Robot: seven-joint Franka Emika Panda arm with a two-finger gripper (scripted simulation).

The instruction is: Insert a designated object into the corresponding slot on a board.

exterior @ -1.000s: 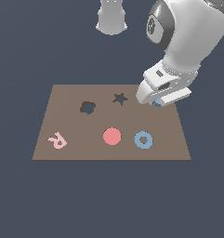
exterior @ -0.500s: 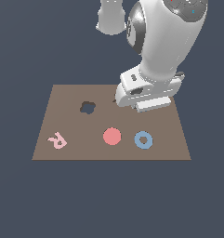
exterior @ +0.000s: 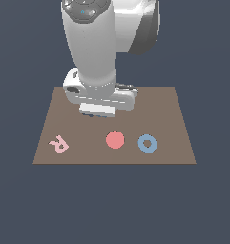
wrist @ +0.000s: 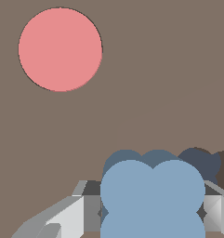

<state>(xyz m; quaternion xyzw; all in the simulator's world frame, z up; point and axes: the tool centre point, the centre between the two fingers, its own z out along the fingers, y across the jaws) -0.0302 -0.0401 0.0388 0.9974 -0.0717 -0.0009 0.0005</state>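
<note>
In the wrist view my gripper [wrist: 153,211] is shut on the designated object [wrist: 153,193], a light-blue lobed block held between the grey fingers [wrist: 69,214]. Right beside the block, part of a dark lobed cutout, the slot [wrist: 204,161], shows on the brown board [wrist: 146,83]; the block, the right finger and the picture's edge hide the rest of it. In the exterior view the gripper [exterior: 98,113] hangs low over the back left-centre of the board [exterior: 173,119]. The arm hides the block and the slot there.
A red disc [exterior: 115,139] [wrist: 60,49] lies on the board just in front of the gripper. A blue ring [exterior: 147,143] lies to its right in the exterior view and a pink R-shaped piece [exterior: 59,144] near the board's front left corner.
The arm has swung from the board's back right toward the exterior view's left, carrying the block. It now covers both dark cutouts that showed earlier.
</note>
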